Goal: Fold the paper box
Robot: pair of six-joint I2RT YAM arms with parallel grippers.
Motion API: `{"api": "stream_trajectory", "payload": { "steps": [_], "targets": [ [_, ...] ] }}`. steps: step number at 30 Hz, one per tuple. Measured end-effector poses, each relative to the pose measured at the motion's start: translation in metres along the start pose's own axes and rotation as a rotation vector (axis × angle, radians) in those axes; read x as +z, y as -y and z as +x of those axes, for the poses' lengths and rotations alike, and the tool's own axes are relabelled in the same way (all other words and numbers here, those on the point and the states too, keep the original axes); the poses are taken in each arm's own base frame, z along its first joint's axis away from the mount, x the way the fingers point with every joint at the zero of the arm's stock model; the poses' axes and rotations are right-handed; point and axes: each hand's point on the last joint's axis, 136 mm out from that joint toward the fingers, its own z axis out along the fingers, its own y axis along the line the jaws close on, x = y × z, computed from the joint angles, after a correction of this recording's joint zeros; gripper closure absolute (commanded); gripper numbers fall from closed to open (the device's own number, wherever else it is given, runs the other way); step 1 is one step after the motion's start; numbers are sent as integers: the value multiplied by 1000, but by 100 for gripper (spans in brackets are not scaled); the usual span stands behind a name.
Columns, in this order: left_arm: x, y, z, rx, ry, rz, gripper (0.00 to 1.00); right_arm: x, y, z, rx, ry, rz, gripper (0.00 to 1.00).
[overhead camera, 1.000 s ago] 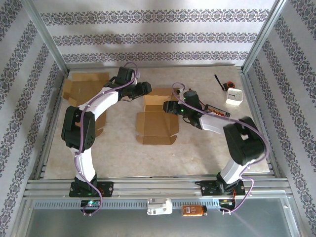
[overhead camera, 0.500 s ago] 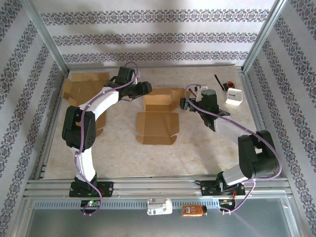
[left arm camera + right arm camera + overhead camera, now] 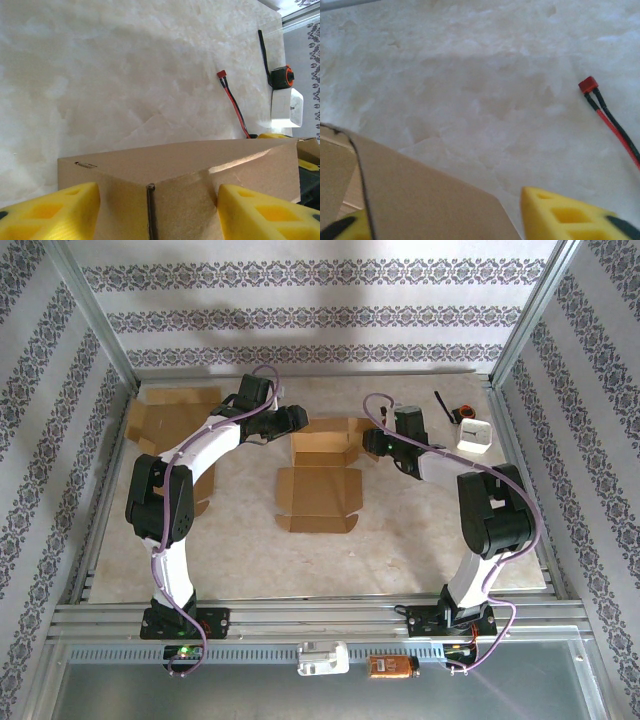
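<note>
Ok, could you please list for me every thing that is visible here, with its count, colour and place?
paper box: one, brown, half folded, middle of the table
flat cardboard: at least one sheet, brown, far left corner
small box: one, white, far right
gadget: one, black and orange, beside the small box
cable: one, red and black, right of the paper box
table: one, pale marble
rail items: one white, one orange, near edge
left gripper: one, yellow fingers, astride a paper box corner
right gripper: one, yellow fingers, open, at the box's right flap
</note>
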Motion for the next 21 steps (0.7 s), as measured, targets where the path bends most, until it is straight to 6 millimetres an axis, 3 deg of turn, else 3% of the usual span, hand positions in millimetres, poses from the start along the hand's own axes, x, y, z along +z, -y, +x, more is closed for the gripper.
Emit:
{"api": "stream_trajectory", "payload": {
  "steps": [4, 9, 12, 14, 16, 18, 21],
  "targets": [
    [-3, -3, -1, 8, 20, -22, 21, 0, -2, 1, -6, -2, -4, 81],
    [-44, -12, 11, 28, 84, -116, 23, 1, -6, 3, -27, -8, -12, 87],
    [-80, -9, 14, 43, 170, -150, 37, 1, -8, 3, -41, -9, -15, 88],
    [-101, -5, 24, 57, 227, -173, 53, 1, -8, 3, -49, -10, -15, 88],
    [-110, 4, 41, 72, 257, -172, 68, 1, -8, 4, -56, -10, -16, 88],
    [-106, 13, 63, 80, 251, -158, 82, 1, -8, 4, -67, -12, -16, 88],
    [-81, 20, 101, 90, 201, -143, 87, 1, -10, 5, -75, -14, -19, 88]
  ]
}}
